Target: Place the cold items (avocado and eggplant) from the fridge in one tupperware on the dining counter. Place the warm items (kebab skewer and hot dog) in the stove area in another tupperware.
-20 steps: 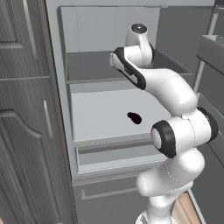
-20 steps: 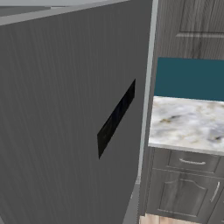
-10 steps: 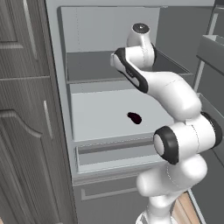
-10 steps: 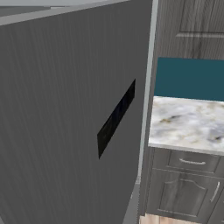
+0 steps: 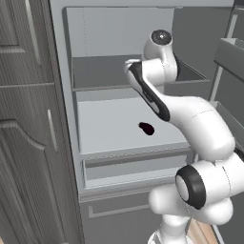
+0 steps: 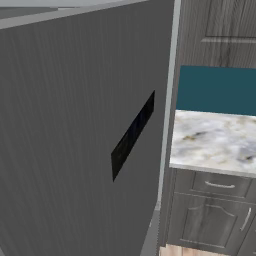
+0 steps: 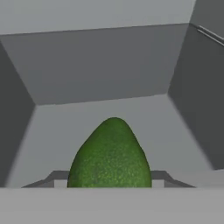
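A green avocado (image 7: 110, 155) sits close in front of the hand camera, held clear of the floor of the fridge's upper shelf. My gripper (image 7: 109, 183) is shut on it, one finger at each side of its wide end. In the left base view the arm reaches into that upper shelf (image 5: 105, 71), and the hand itself is hidden behind the wrist (image 5: 161, 40). A small dark eggplant (image 5: 146, 128) lies on the middle shelf, below the arm and apart from it. The tupperware, kebab skewer and hot dog are out of view.
The open fridge door (image 6: 75, 140) with its dark slot handle (image 6: 132, 136) takes up most of the right base view. Beside it are a marble counter (image 6: 215, 142), a teal backsplash and grey drawers. A drawer front (image 5: 138, 167) runs under the middle shelf. Dark cabinet doors (image 5: 24, 143) stand left.
The arm's elbow has sunk lower while the wrist stays at the upper shelf. The eggplant has not moved.
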